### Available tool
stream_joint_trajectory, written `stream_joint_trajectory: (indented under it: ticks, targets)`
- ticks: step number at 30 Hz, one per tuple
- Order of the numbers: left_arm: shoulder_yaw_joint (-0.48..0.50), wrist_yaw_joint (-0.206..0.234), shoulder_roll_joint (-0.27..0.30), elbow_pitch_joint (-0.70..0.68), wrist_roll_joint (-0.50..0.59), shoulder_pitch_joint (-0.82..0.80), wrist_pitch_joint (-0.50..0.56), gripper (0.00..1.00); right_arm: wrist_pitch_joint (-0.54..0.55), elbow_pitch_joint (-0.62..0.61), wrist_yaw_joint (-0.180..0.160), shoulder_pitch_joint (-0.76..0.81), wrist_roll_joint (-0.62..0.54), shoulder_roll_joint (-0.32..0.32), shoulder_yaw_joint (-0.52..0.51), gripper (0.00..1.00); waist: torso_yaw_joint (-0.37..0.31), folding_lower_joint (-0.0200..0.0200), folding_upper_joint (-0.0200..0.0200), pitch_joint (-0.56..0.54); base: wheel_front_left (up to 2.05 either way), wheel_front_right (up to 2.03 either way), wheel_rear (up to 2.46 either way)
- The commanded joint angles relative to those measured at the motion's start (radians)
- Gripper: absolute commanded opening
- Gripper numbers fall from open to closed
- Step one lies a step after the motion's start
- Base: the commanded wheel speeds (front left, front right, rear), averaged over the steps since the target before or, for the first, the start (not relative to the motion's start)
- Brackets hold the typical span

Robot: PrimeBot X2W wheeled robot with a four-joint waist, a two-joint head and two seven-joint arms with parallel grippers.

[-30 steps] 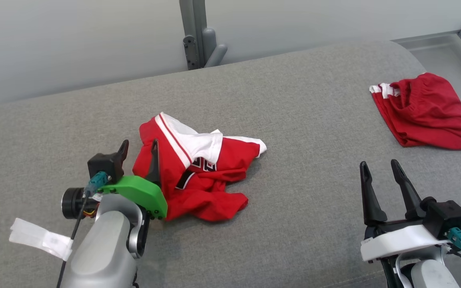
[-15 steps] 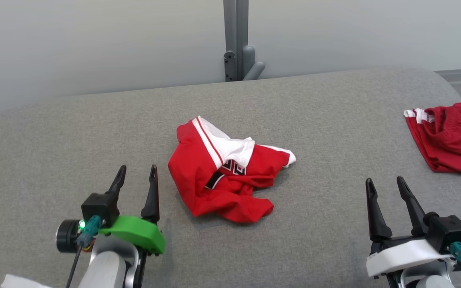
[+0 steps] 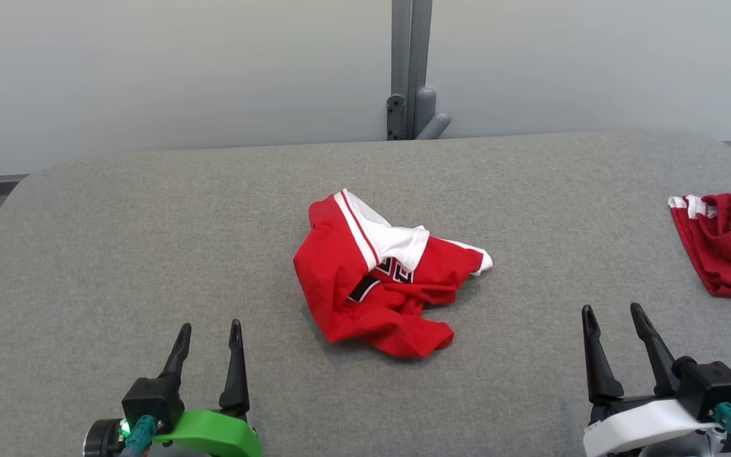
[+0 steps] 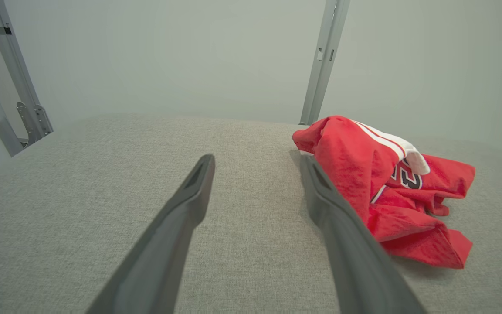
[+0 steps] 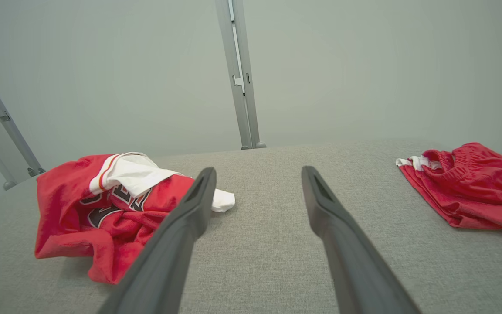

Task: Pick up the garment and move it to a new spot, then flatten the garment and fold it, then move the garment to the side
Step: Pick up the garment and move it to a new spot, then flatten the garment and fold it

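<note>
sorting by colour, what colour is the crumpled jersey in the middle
Red jersey with white trim, clearest in head view.

both hands, left hand (image 3: 209,327) and right hand (image 3: 613,311), rest low, fingers spread, empty.

Grey fabric-covered bench (image 3: 150,254), far corners rounded. Item 1: red/white garment (image 3: 384,279), crumpled, approx. ctr of top, black numerals partly visible. Item 2: red shorts (image 3: 727,254), white stripes, bunched at 3 o'clock by rt edge, well apart from garment. Both lie directly on fabric.
</note>
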Motion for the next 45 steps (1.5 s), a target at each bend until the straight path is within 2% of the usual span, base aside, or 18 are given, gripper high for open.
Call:
stream_joint_trajectory:
  ticks: [1, 22, 30, 34, 39, 42, 45]
  targets:
    - [0.000, 0.006, 0.000, -0.005, 0.007, 0.016, -0.003, 1.00, -0.008, 0.002, -0.001, 0.011, 0.005, -0.002, 0.003, 1.00, 0.001, 0.0000, -0.0001, -0.002, 0.00, 0.00, 0.00]
    - [0.008, 0.004, -0.007, -0.019, 0.033, 0.023, -0.003, 1.00, -0.008, 0.022, -0.001, -0.010, 0.002, -0.002, 0.012, 1.00, -0.001, 0.0000, -0.0001, 0.004, 0.00, 0.00, 0.00]
    - [-0.011, -0.021, -0.008, -0.041, 0.053, -0.004, -0.003, 1.00, -0.008, 0.016, -0.001, -0.011, -0.002, -0.002, 0.017, 1.00, -0.013, 0.0000, -0.0001, 0.013, 0.00, 0.00, 0.00]
    - [-0.065, -0.049, -0.008, -0.028, 0.075, -0.047, -0.003, 1.00, -0.008, 0.017, -0.001, -0.013, -0.005, -0.002, 0.021, 1.00, -0.030, 0.0000, -0.0001, 0.024, 0.00, 0.00, 0.00]
    - [-0.192, -0.082, -0.007, 0.016, 0.079, -0.137, -0.003, 1.00, -0.008, 0.023, -0.001, -0.022, -0.006, -0.002, 0.034, 1.00, -0.062, 0.0000, -0.0001, 0.041, 0.00, 0.00, 0.00]
    - [-0.272, -0.085, -0.006, 0.063, 0.061, -0.210, 0.003, 1.00, -0.006, 0.025, -0.001, -0.032, -0.006, -0.002, 0.044, 1.00, -0.089, 0.0000, -0.0001, 0.059, 0.00, 0.00, 0.00]
    - [-0.322, -0.061, -0.006, 0.128, 0.028, -0.282, 0.020, 1.00, -0.003, 0.025, -0.001, -0.046, -0.006, -0.002, 0.061, 1.00, -0.130, 0.0000, -0.0001, 0.086, 0.00, 0.00, 0.00]
